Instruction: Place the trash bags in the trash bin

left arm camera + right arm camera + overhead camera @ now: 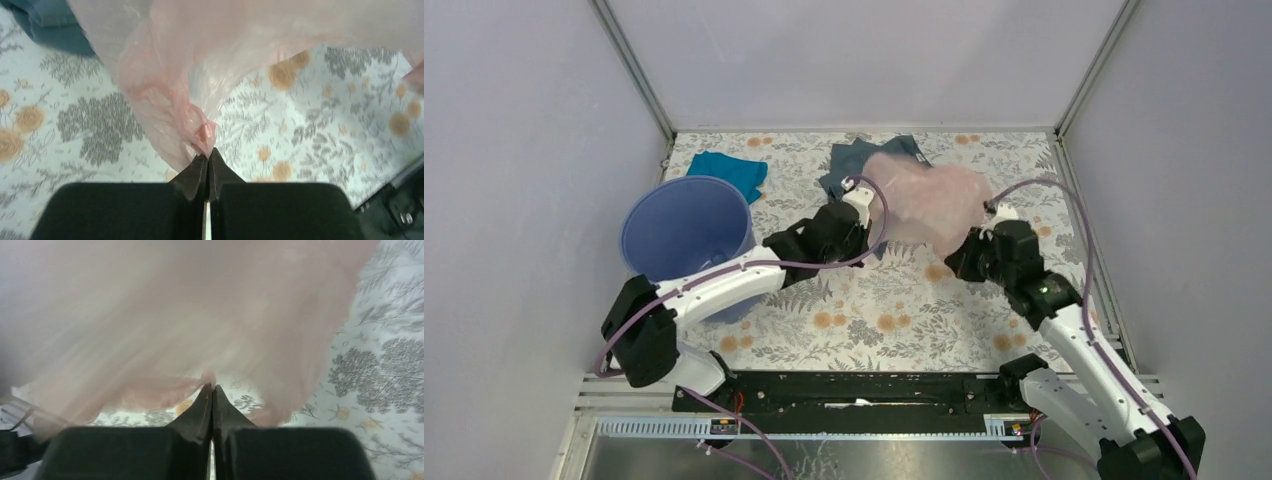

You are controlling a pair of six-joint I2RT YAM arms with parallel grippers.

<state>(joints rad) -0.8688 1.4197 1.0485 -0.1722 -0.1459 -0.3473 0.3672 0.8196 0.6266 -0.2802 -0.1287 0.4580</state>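
1. The trash bin [686, 232] is seen standing on the left side of the table [874, 310], just left of the left arm.
2. A folded cloth [729, 172] is found lying just behind the bin, toward the far edge.
3. The trash bag [924, 205] is held above the table right of centre, apart from the bin.
4. Its left edge is pinched by the left gripper [207, 155], and its near right edge by the right gripper [211, 390].
5. A garment [854, 160] is spotted at the far edge, behind the bag and partly covered by it.

Left pincer [207, 152] pinching pink bag [200, 60] edge.
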